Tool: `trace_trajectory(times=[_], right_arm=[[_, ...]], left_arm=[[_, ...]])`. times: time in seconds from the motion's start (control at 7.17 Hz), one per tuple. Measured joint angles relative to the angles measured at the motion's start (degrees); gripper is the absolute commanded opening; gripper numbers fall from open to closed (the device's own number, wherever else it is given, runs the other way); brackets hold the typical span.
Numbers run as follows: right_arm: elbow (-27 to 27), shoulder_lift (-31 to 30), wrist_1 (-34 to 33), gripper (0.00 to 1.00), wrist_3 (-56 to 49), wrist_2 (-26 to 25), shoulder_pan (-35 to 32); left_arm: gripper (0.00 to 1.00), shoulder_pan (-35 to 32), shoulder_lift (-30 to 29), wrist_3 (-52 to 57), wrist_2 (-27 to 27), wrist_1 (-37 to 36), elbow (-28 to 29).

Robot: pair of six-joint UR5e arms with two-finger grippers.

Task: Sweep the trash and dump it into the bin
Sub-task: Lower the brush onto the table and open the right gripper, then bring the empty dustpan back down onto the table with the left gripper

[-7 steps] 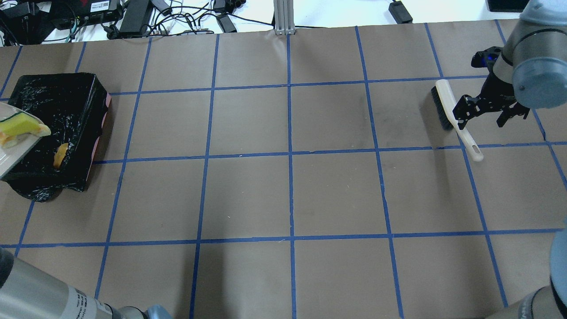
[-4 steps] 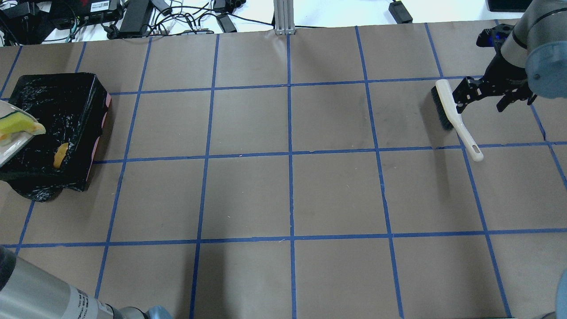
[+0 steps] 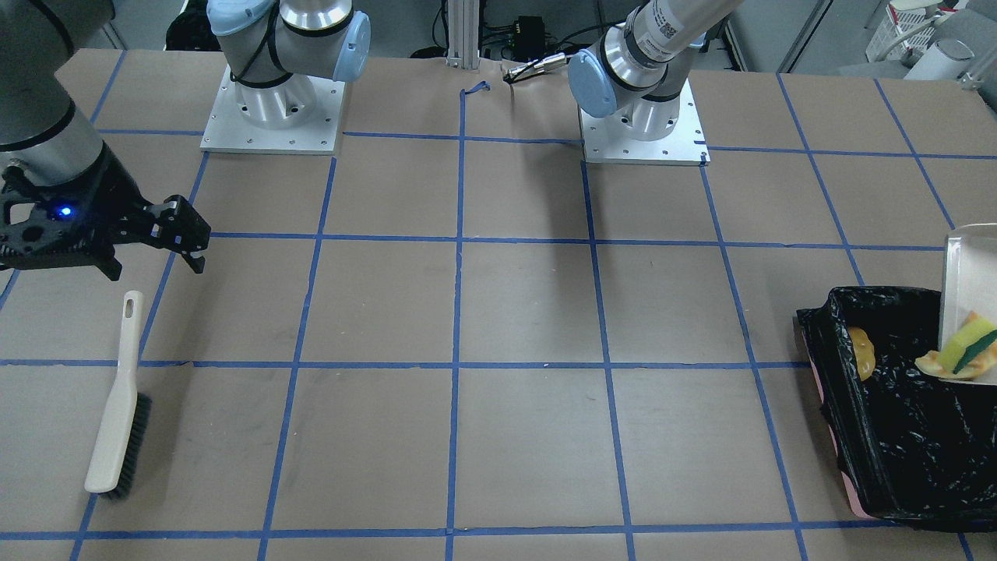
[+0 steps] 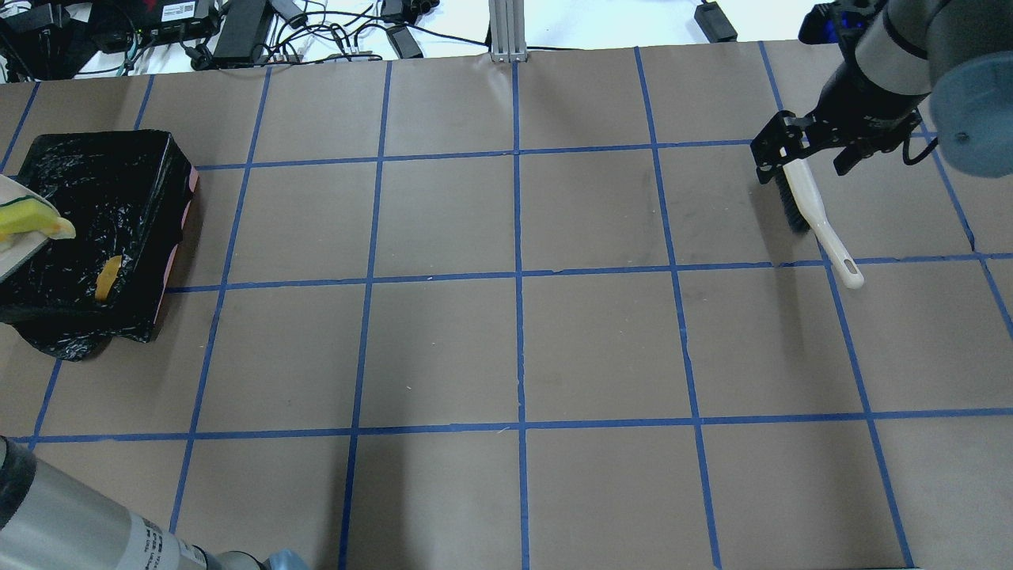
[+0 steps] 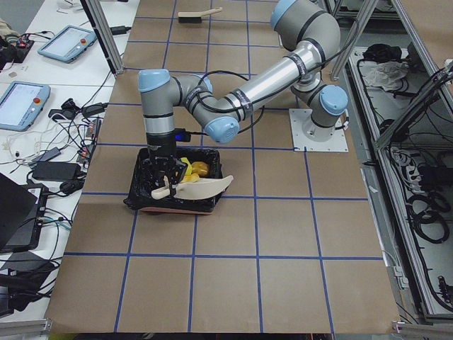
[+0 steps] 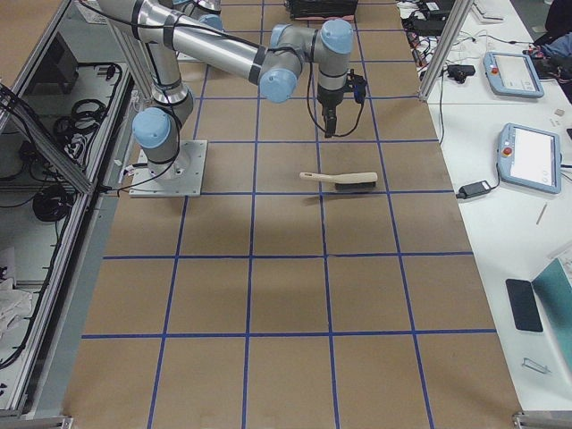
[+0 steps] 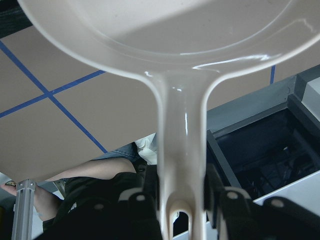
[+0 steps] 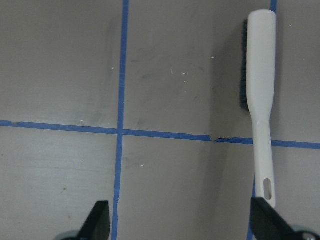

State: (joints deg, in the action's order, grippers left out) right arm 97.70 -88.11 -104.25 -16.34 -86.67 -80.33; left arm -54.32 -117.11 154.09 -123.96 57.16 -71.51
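The bin, a pink-edged box lined with black plastic, stands at the table's left end. One golden-brown bread piece lies inside it. My left gripper is shut on the handle of the beige dustpan and holds it tilted over the bin. The yellow sponge with its green layer and a bread piece rest at the dustpan's lip. My right gripper is open and empty, above the table near the brush's handle.
A white-handled brush with black bristles lies flat on the table at the right and shows in the right wrist view. Cables and power bricks lie beyond the far edge. Both arm bases stand at the robot's side.
My right gripper has risen and moved toward the table's middle, away from the brush handle. The dustpan with the sponge has shifted slightly left over the bin.
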Motion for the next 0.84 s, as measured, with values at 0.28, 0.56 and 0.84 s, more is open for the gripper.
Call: trace_trajectory(times=[0.28, 0.56, 0.84], right_arm=[[0.0, -1.3, 0.2, 1.00, 0.4, -0.6, -4.3], [0.1, -1.5, 0.2, 1.00, 0.5, -1.1, -6.4], [0.1, -1.6, 0.3, 1.00, 0.5, -1.3, -6.7]], left_arm=[[0.00, -1.6, 0.5, -0.1, -2.0, -1.0, -0.6], [0.00, -1.9, 0.7, -0.1, -2.4, -1.5, -1.3], [0.00, -1.4, 1.3, 0.0, 0.0, -1.5, -1.3]])
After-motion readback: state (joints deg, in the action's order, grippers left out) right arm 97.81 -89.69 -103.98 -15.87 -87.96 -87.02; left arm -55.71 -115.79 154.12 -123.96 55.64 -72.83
